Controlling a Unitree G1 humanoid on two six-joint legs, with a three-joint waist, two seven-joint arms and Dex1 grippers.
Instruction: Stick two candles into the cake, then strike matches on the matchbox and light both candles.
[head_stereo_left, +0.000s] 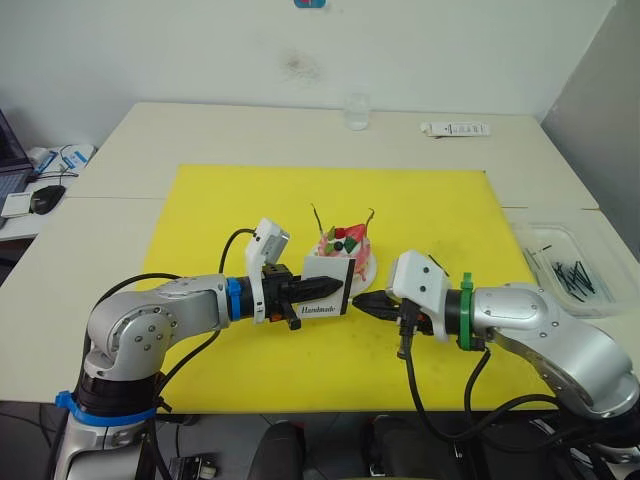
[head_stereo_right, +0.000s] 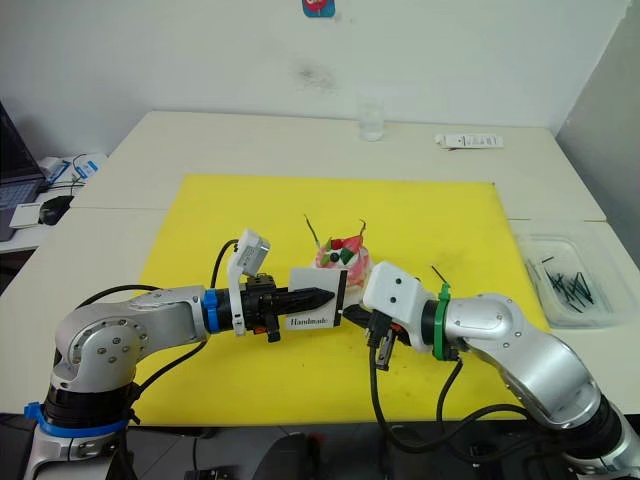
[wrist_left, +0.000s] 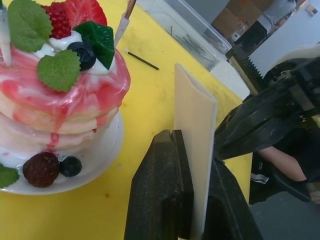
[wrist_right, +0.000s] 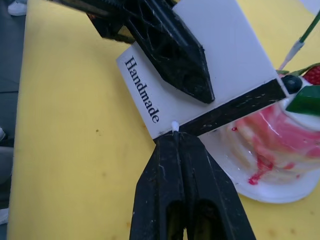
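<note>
- Both thin, dark, curved wire-like candles (head_stereo_left: 316, 217) already stand in the small round pink-and-white cake (head_stereo_left: 343, 250) with its strawberry, on a white plate near the middle of the yellow mat (head_stereo_left: 220, 210) covering the surface, so the sticking step looks done.
- No flame shows on either candle; I judge that lighting both is what remains.
- The left claw (head_stereo_left: 335, 287) is clamped on the flat white "Handmade" matchbox (wrist_right: 200, 75), holding it on edge just in front of the cake, toward the surface's near edge.
- The right claw (wrist_right: 176, 137) is pinched together on what seems a match: a tiny pale tip (wrist_right: 174, 124) pokes out, touching the box's black striking strip (wrist_right: 235, 107).
- No spark shows, so the strike appears about to happen or under way.
- Spare short dark matches (head_stereo_left: 570, 275) lie in a clear tray (head_stereo_left: 530, 235) at the surface's right edge.
</note>
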